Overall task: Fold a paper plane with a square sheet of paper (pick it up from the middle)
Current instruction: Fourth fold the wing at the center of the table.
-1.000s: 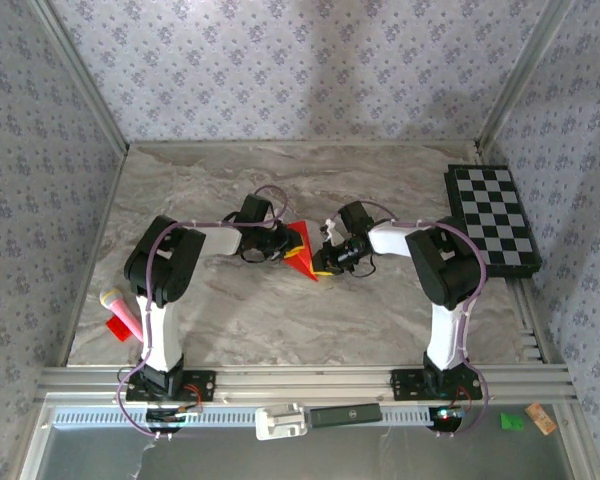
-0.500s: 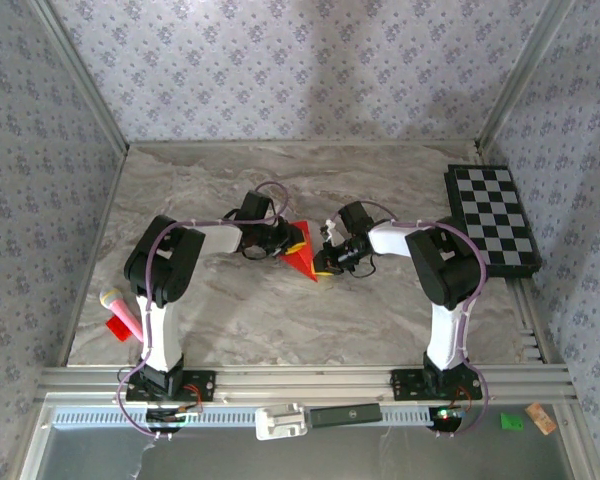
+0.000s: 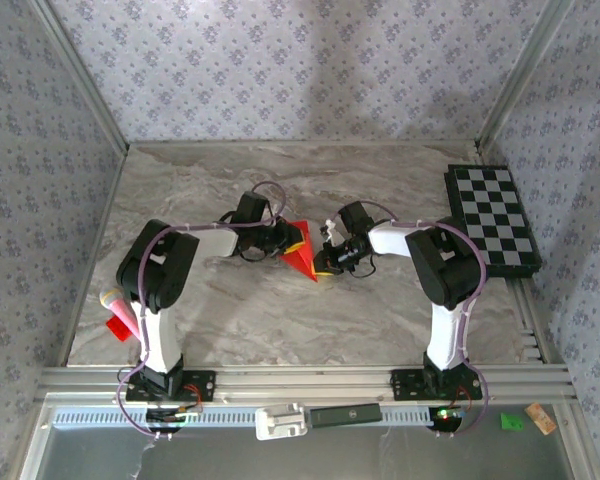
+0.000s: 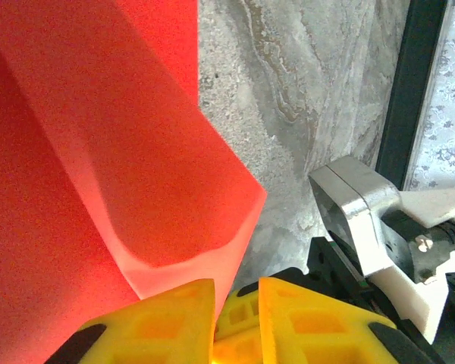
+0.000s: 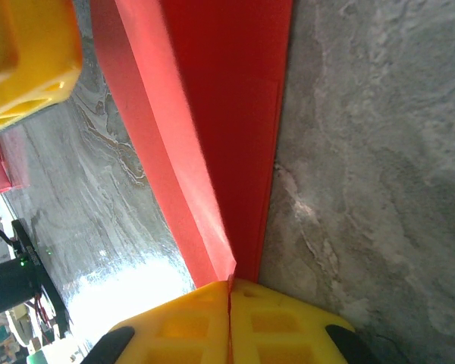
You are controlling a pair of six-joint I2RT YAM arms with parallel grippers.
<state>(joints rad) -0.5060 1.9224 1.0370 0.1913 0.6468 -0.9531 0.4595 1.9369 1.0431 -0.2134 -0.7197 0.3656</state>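
Note:
The square sheet of paper (image 3: 302, 252), bright red and folded into a creased, pointed shape, lies mid-table between both grippers. My left gripper (image 3: 283, 243) is at its left side. In the left wrist view a curled red flap (image 4: 98, 152) rises from the table and runs down between the yellow fingers (image 4: 167, 318) of the left gripper (image 4: 235, 287), which stand with a small gap between them. My right gripper (image 3: 326, 262) is at the paper's near right tip. In the right wrist view that gripper (image 5: 229, 287) is shut tight on the long red fold (image 5: 227, 91).
A black-and-white chequered board (image 3: 492, 218) lies at the table's right edge. A pink and yellow toy (image 3: 120, 310) and a small red scrap (image 3: 117, 327) sit at the near left. Patterned walls enclose three sides of the table. The right arm's wrist (image 4: 364, 220) is close beside my left fingers.
The right gripper has closed fully on the paper's fold. The left arm's elbow has shifted a little left, its gripper still at the flap. The paper has barely moved.

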